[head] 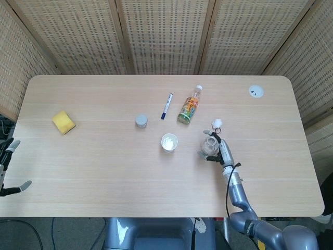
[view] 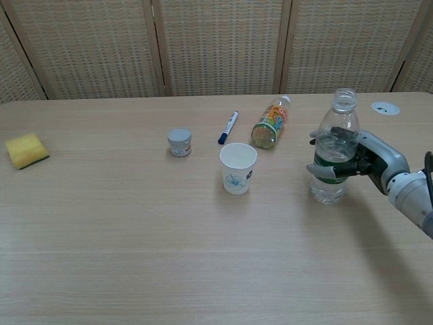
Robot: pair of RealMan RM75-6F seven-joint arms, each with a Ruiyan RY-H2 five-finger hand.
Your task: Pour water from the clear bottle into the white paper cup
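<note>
Though print too small to read, clear bottle [view: 331, 166] shows green label band; right hand [view: 362, 157] fingers [view: 323, 171] apparently loosened around it; left hand [head: 7, 166] open.

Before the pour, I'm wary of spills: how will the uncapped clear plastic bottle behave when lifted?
The clear plastic bottle looks thin-walled, so the right hand may dent it. It seems only partly filled, probably light. With no cap, tilting or squeezing could slosh water out.
</note>
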